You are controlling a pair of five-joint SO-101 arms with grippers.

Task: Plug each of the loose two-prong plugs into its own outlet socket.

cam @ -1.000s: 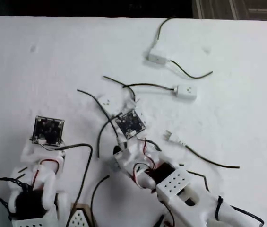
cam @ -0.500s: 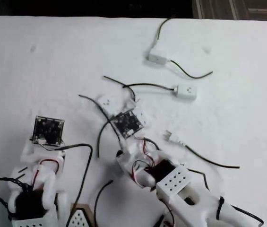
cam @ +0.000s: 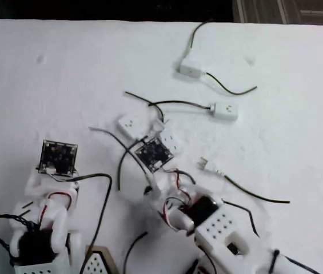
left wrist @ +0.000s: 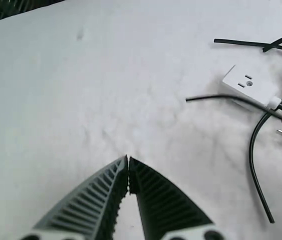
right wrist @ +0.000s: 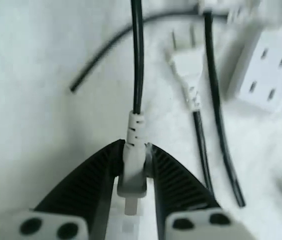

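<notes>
Plug (right wrist: 131, 172) is pinched tight in our right gripper (right wrist: 134, 147); the left gripper (left wrist: 128, 165) is closed, empty. Next we should bring the left gripper over to take or turn the plug.

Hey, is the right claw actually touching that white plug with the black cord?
Touching. The right wrist view shows the right claw clamped on the white plug, pressing against both of its sides with no gap.
</notes>
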